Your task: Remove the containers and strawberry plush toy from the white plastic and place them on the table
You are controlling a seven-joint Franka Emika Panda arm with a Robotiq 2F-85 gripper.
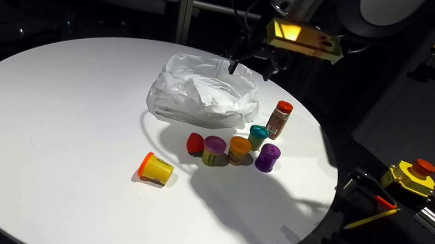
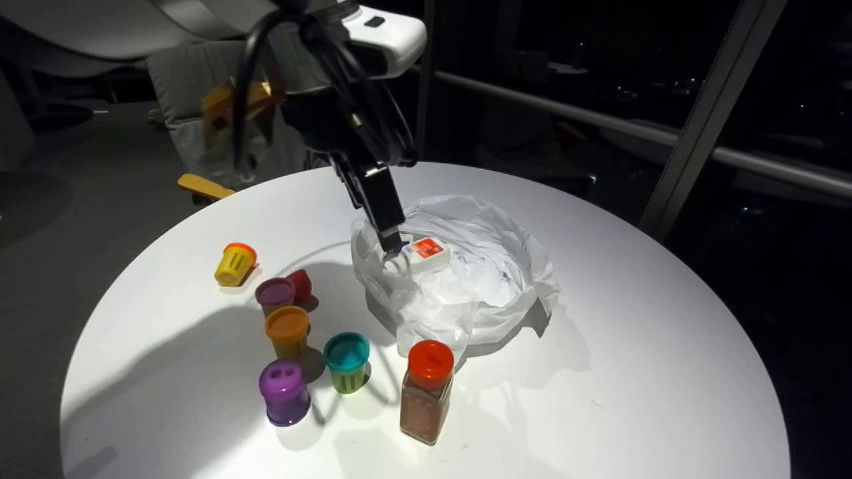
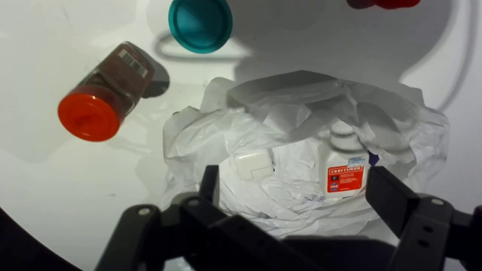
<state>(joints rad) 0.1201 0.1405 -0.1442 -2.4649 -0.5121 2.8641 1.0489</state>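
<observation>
Well, the thin, crinkled white bag (image 1: 203, 100) near the edge of the round surface (image 1: 68, 114) cradles a red-labelled white bottle (image 3: 343, 169), empty jaws spread wide above.

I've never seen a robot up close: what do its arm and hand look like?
The arm is mostly white and rounded, with a shiny silver collar and a yellow box-shaped piece near its end. Black cables loop alongside. The hand is black, with two blocky fingers and pale round screw heads at the joints.
</observation>
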